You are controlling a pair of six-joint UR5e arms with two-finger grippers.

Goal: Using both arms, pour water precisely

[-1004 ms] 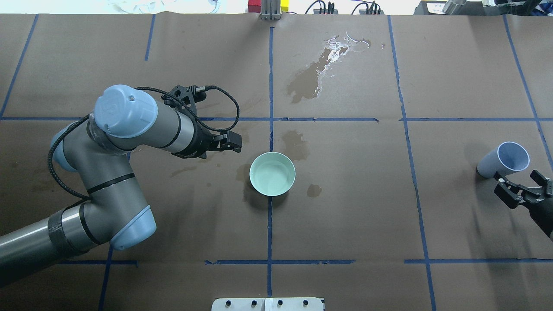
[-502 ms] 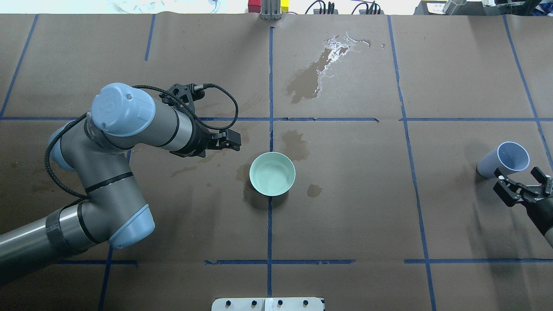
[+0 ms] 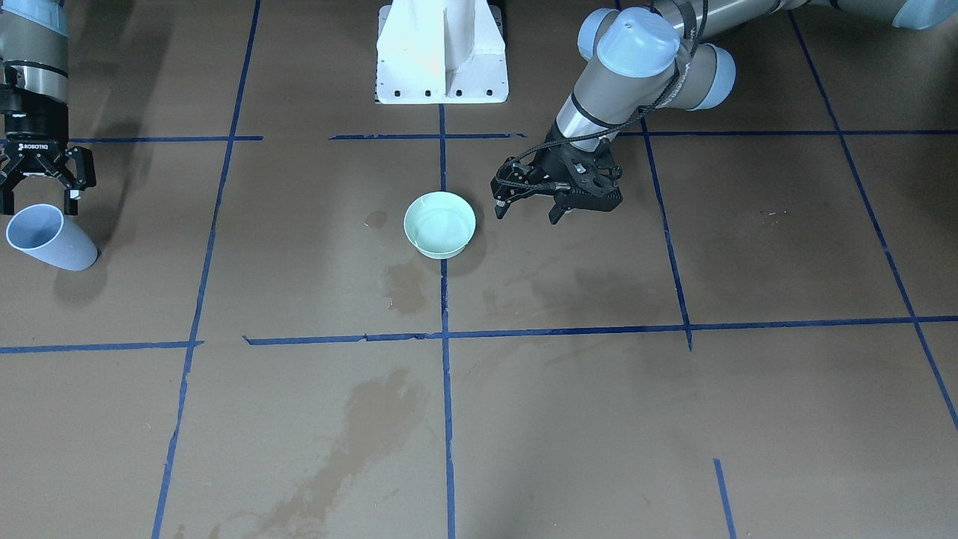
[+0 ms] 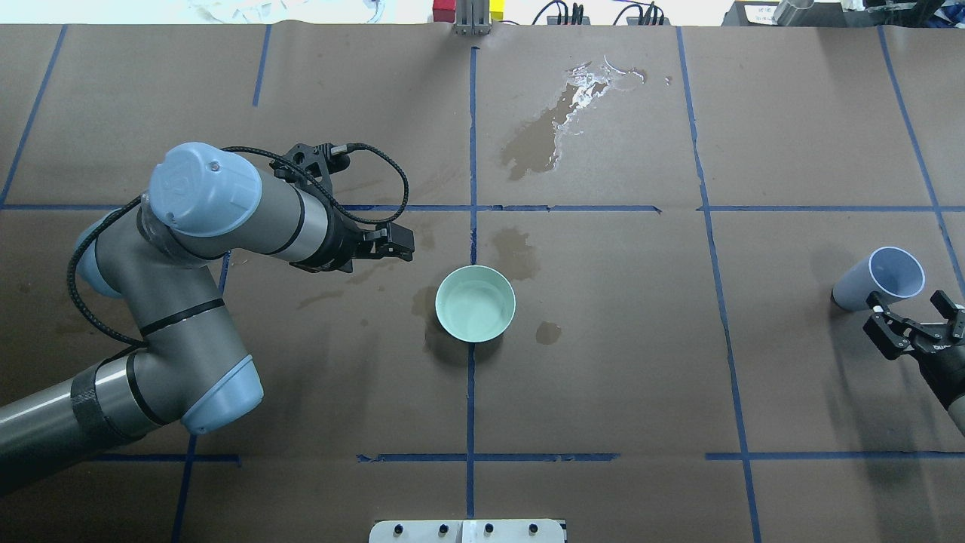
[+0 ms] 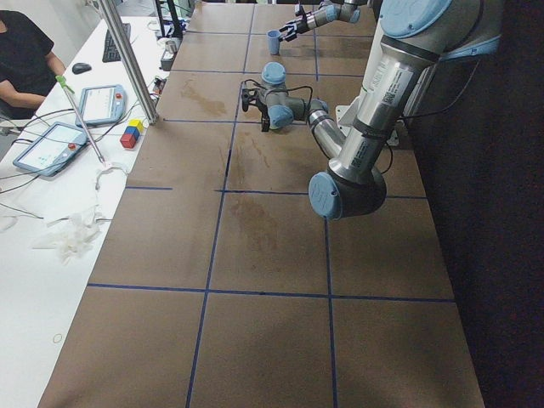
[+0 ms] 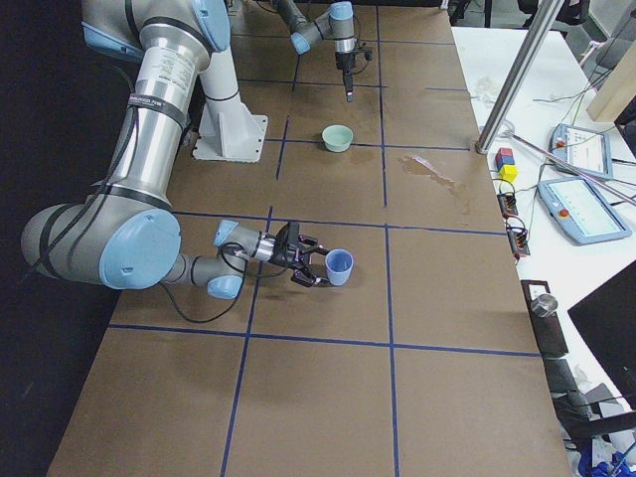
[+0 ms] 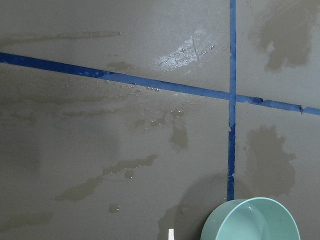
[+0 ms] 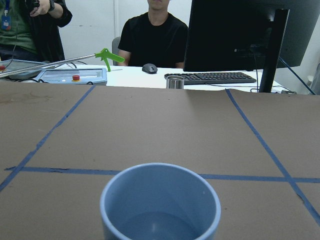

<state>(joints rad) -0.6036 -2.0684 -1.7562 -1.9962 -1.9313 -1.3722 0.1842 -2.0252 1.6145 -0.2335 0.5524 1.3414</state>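
Right gripper (image 4: 908,308) is out at the table's right edge, jaws spread wide, nothing clamped. The blue cup (image 4: 878,277) stands just ahead of its fingertips. From overhead I cannot tell whether a finger brushes the cup wall. Most of the right arm is cut off by the frame edge there.

On the right wrist camera the cup fills the bottom centre, its base cropped out and no fingers in shot. Low inside it there's a faint sheen: that's the water (image 8: 159,226), a small amount and hard to make out.

Over to the middle, the mint bowl (image 4: 475,303) sits on a blue tape line (image 4: 470,392). Whether it holds any liquid I can't say, as there is only pale glare inside. Left gripper (image 4: 405,245) hovers near the bowl, on the robot's left of it and apart from it, jaws open and empty. The front-facing view shows its 2 fingers splayed with bare paper between them. The left wrist camera catches only the bowl's upper part at the bottom edge, and of the gripper itself just a tiny white sliver.

Dark damp patches (image 4: 516,253) mark the brown paper (image 4: 603,362) around the bowl, and a glossy spill (image 4: 577,94) shines on the far side. 2 people (image 8: 155,37) are at the desk beyond, both cropped by the frame.
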